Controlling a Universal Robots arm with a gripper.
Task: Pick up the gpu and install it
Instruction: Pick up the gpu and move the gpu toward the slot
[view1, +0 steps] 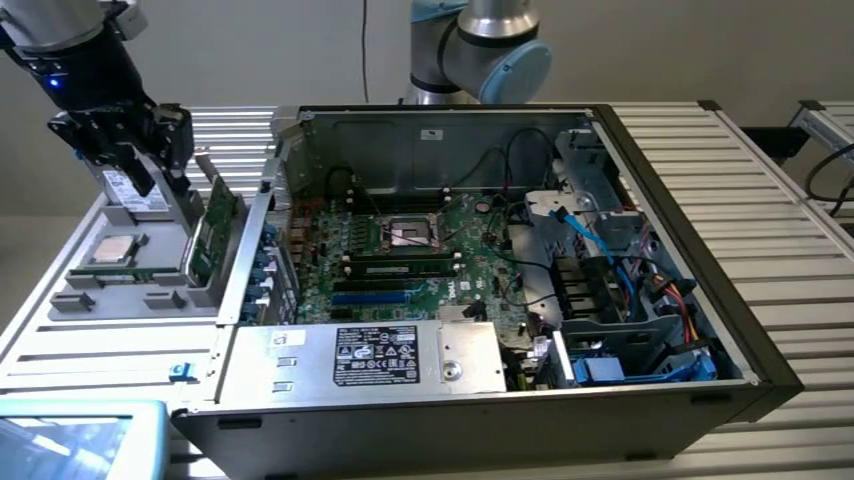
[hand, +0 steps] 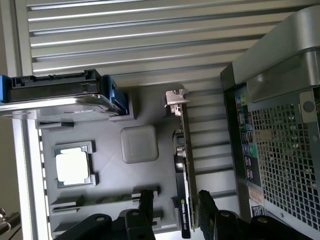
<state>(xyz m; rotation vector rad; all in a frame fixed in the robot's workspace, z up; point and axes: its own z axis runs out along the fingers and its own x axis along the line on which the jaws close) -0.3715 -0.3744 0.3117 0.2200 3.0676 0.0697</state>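
On the exterior view, I can't see the lower edge of the gpu (view1: 214, 232) where it sinks into the grey holder (view1: 80, 300). The gripper (view1: 160, 190) covers part of the hard drive (view1: 120, 195). The print on the power supply label (view1: 376, 355) is too small to read. On the wrist view, the frame edge cuts off the computer case (hand: 280, 100).

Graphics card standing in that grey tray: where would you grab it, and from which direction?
Take the graphics card by its free upper edge, coming straight down from above, one finger on each flat face. It stands on edge in a slot of the grey tray, thin side up, and the open gripper hangs over it.
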